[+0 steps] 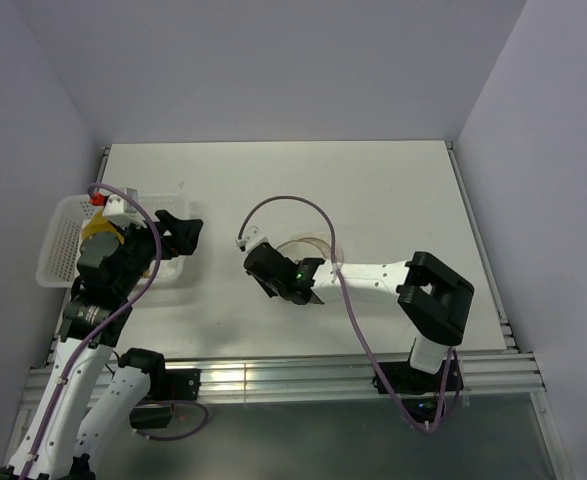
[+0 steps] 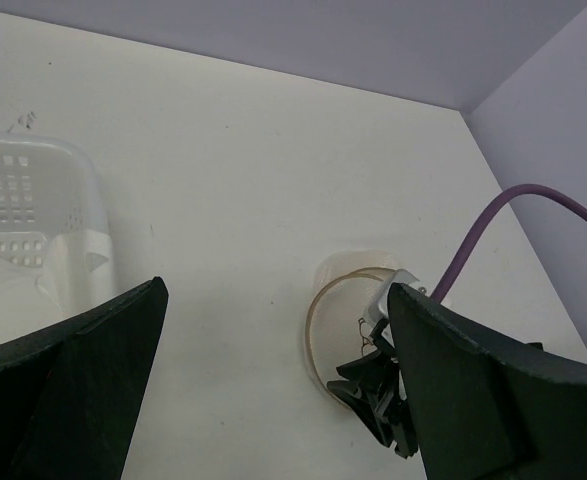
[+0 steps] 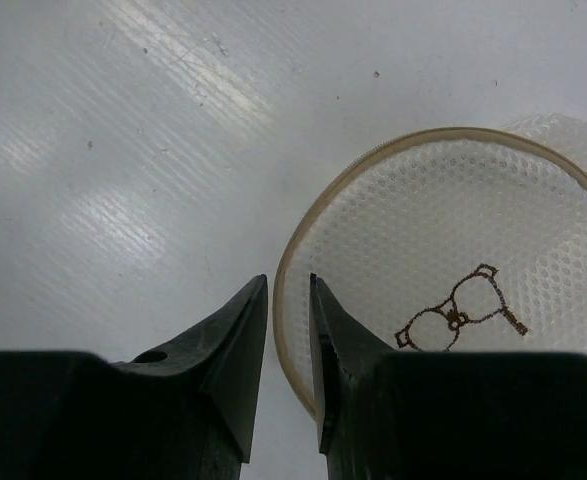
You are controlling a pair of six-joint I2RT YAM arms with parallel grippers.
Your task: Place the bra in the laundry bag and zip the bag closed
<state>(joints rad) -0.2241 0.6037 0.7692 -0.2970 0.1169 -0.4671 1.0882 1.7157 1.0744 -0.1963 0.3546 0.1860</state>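
While ajar, right tool (image 3: 289, 287) astride laundry bag (image 3: 443, 225)

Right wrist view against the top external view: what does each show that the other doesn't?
Only right wrist: the bra drawing on the mesh lid, and the right claw, its tips narrowly apart astride the zipper rim. Only top external: the bra in the white basket, with the open left claw by it. Both: the laundry bag on the table.

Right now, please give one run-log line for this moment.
left gripper open by basket | right gripper slightly open at rim of laundry bag | bra in basket
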